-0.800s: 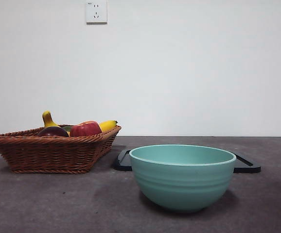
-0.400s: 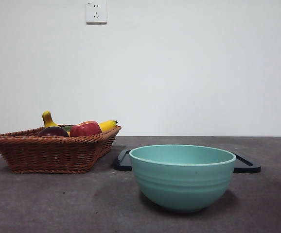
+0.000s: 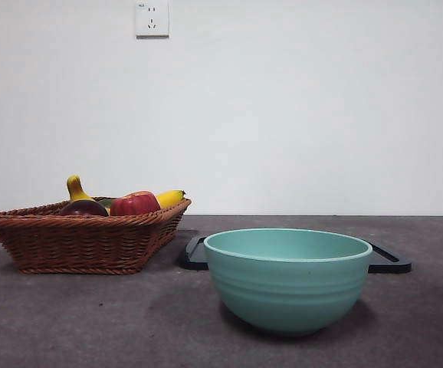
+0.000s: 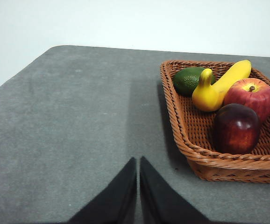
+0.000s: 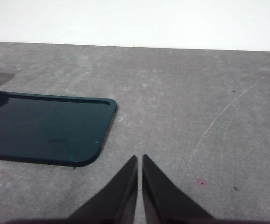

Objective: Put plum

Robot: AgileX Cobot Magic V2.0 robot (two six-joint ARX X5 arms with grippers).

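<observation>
No change over the last second: dark maroon round plum point(image 4: 236, 128) untouched in brown wicker basket point(image 4: 228, 163); left end effector point(image 4: 138, 163) and right end effector point(image 5: 139, 161) both pinched narrow, empty, above grey surface point(image 4: 69, 121).

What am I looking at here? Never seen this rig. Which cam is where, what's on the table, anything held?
It is a two-armed table robot. One picture looks level across the table; the other two come from cameras on each wrist. The left tool and right tool are both shut and hold nothing. On the table: a wicker basket with the dark plum, a red apple, a banana and a green fruit; a teal bowl; a dark tray behind it.
</observation>
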